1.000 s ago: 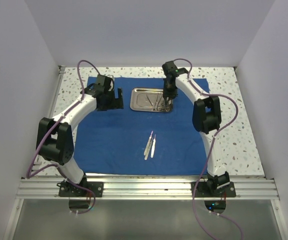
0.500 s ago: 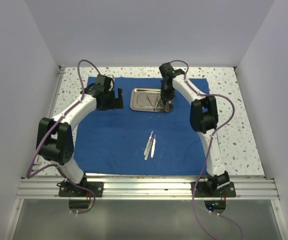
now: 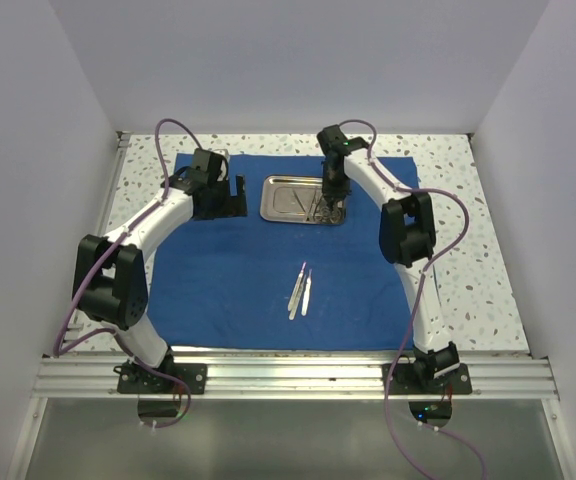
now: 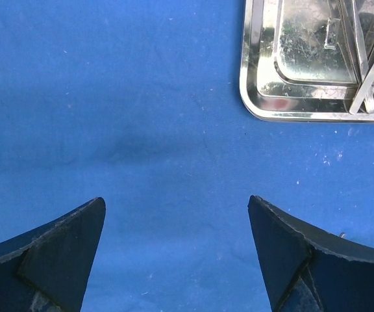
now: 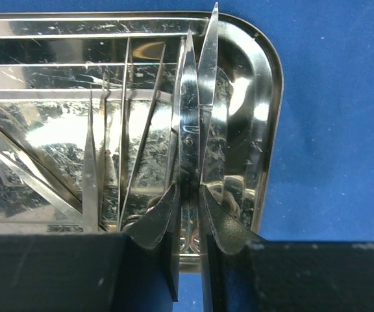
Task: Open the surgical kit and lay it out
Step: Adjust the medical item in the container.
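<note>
The royal-blue cloth wrap (image 3: 238, 270) lies spread flat on the table. The shiny steel tray (image 3: 286, 199) sits on its far part and still holds thin silver instruments (image 5: 125, 130). My right gripper (image 3: 330, 208) is over the tray's right end, shut on a pair of silver scissors (image 5: 193, 110) whose blades point away from the wrist. Three slim silver tools (image 3: 300, 290) lie side by side on the cloth's middle. My left gripper (image 3: 230, 200) is open and empty just left of the tray (image 4: 304, 58), low over bare cloth (image 4: 141, 117).
The speckled tabletop (image 3: 488, 270) shows round the cloth. White walls close in on the left, right and back. An aluminium rail (image 3: 288, 375) runs along the near edge by the arm bases.
My right gripper has shifted a little to the left over the tray's right end. The left arm and the slim tools on the cloth have not moved.
</note>
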`<state>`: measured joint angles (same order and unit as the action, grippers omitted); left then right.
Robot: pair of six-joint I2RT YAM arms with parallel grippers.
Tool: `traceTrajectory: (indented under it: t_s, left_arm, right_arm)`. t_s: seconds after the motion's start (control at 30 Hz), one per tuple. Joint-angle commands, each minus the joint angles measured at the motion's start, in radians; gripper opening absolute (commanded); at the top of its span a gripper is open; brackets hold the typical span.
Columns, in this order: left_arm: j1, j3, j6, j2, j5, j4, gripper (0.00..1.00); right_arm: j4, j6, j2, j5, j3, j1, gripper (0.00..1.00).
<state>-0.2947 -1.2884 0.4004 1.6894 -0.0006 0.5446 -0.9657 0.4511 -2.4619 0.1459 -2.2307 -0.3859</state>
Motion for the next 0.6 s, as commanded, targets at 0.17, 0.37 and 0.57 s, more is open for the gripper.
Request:
traceTrajectory:
  t_s: [0.17, 0.37, 0.57]
  left_arm:
    - [0.011, -0.022, -0.014, 0.01, 0.004, -0.029, 0.95]
    - [0.009, -0.017, -0.011, 0.004, 0.004, -0.028, 0.95]
    - [0.009, -0.012, -0.009, -0.007, 0.004, -0.023, 0.95]
  right_arm:
    - [-0.057, -0.046, 0.141, 0.035, -0.092, 0.001, 0.04]
    - [-0.018, -0.048, 0.178, -0.022, -0.035, 0.001, 0.07]
    - [0.01, -0.019, 0.175, -0.08, 0.006, 0.001, 0.32]
